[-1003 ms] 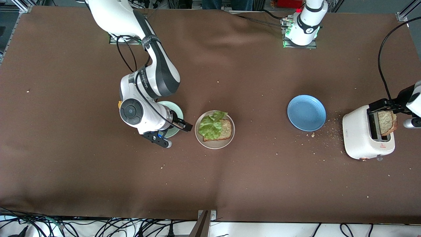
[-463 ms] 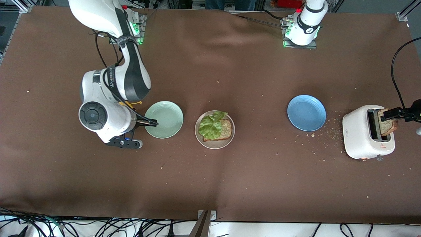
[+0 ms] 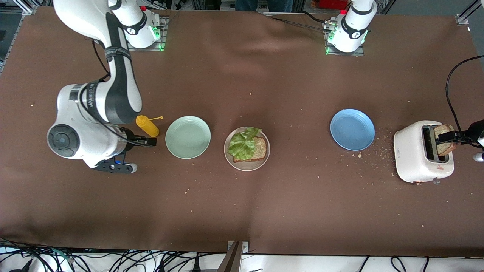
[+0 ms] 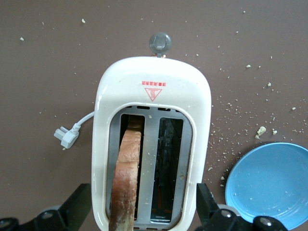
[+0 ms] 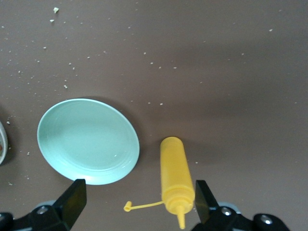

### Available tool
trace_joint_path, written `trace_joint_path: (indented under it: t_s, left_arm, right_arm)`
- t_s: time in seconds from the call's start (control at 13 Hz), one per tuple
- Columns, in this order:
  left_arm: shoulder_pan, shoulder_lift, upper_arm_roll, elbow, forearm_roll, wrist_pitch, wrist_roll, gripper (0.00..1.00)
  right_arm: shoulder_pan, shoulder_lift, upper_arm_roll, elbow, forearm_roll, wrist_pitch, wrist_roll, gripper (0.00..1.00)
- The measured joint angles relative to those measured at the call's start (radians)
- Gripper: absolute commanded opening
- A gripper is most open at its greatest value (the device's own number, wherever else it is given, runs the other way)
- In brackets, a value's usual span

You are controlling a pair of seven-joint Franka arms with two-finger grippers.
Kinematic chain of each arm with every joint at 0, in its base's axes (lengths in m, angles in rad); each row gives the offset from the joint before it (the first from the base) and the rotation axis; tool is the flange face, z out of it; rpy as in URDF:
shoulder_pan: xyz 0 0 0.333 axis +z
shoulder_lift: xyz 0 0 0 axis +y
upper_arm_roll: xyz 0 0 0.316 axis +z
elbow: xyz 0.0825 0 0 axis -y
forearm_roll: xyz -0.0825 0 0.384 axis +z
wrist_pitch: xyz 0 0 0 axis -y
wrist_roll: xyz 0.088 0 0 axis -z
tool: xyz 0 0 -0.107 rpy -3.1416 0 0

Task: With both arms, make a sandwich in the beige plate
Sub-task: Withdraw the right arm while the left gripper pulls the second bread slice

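The right gripper (image 3: 145, 140), fingers spread wide, was noted over the cloth beside a yellow squeeze bottle (image 3: 147, 125). A glossy round mint plate (image 3: 188, 136) was seen next. On the round beige plate (image 3: 247, 165) lay grainy square toast (image 3: 258, 148) under ruffled lettuce (image 3: 242, 144). The left gripper (image 3: 450, 138), fingers apart, was seen astride a toast slice (image 4: 126, 178) standing in the smooth white toaster (image 3: 410, 155).

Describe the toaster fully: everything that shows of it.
The toaster is white, glossy and rounded, plastic by its look, standing at the left arm's end of the table beside the blue plate. It has two metal-lined slots, a red triangle mark, a grey knob on one end and an unplugged cord on the cloth. A brown toast slice stands upright in one slot; the other is empty. The left gripper, jaws open, straddles it. Crumbs lie around.
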Motion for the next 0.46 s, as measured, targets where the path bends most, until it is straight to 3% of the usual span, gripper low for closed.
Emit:
trace_joint_path:
  t_s: [0.15, 0.23, 0.31, 0.46]
  left_arm:
    - [0.015, 0.008, 0.000, 0.000, 0.000, 0.004, 0.001, 0.00]
    - [0.019, 0.008, 0.000, 0.000, 0.000, 0.004, 0.001, 0.00]
    - [0.019, 0.009, 0.000, 0.000, 0.000, 0.004, 0.001, 0.00]
    - [0.019, 0.011, -0.002, 0.001, 0.000, 0.004, 0.002, 0.00]
  right_arm:
    - [-0.154, -0.117, 0.179, -0.122, -0.156, 0.102, -0.002, 1.00]
    - [-0.229, -0.178, 0.255, -0.183, -0.193, 0.135, -0.002, 1.00]
    - [-0.288, -0.232, 0.302, -0.229, -0.208, 0.151, -0.002, 1.00]
    - [-0.369, -0.332, 0.338, -0.288, -0.215, 0.155, -0.006, 1.00]
